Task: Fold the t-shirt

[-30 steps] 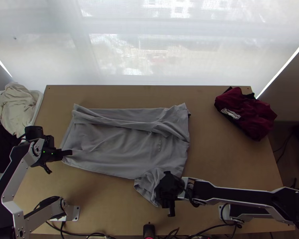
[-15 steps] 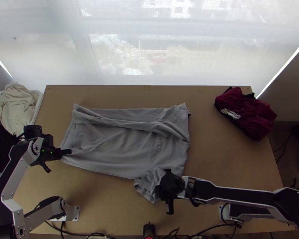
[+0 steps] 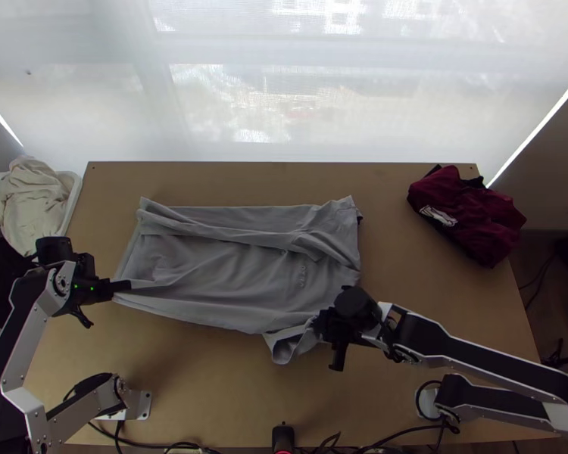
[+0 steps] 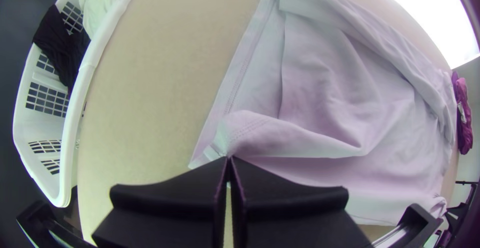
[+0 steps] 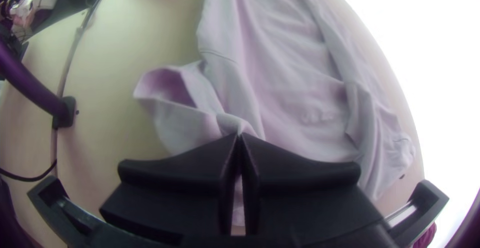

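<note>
The grey t-shirt (image 3: pixel 238 272) lies on the table with its far side folded over along its length and the folded sleeve on the body. At the hem's near corner is my left gripper (image 3: pixel 125 286); in the left wrist view my left gripper (image 4: pixel 229 162) is shut on that corner, with a raised crease running from it. By the near sleeve stands my right gripper (image 3: pixel 322 324). The right wrist view has my right gripper (image 5: pixel 240 137) shut on cloth at the near shoulder, the sleeve (image 5: pixel 175 107) hanging open-ended beside it.
A bunched dark red garment (image 3: pixel 466 216) lies at the table's far right. Beyond the left edge, a white basket (image 3: pixel 72 198) holds cream and black cloth. Cables run along the near edge, beside a small black device (image 3: pixel 283 437).
My right gripper has moved up the picture and slightly right, drawing the near sleeve inward over the shirt's edge. My left gripper has shifted slightly left with the hem corner.
</note>
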You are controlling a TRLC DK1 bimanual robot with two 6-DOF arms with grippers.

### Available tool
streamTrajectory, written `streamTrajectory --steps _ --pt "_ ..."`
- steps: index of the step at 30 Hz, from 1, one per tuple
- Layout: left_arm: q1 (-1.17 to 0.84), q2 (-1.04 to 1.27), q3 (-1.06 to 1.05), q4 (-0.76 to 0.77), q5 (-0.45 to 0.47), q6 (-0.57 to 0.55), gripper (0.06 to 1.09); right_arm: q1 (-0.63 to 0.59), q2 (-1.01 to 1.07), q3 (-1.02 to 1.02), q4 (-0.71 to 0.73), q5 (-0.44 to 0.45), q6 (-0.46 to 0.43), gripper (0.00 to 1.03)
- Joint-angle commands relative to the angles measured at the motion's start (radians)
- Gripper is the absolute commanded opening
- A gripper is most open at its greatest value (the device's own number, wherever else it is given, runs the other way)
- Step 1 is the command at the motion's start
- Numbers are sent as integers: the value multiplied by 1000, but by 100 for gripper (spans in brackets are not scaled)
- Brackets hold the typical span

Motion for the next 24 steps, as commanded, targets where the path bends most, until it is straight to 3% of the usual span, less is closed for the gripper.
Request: streamTrajectory --steps 1,24 --pt "-8 -2 36 -7 0 -22 9 -152 -48 102 -35 0 -39 3" --pt "-76 121 273 48 0 -64 9 -461 67 320 -33 -14 -122 3"
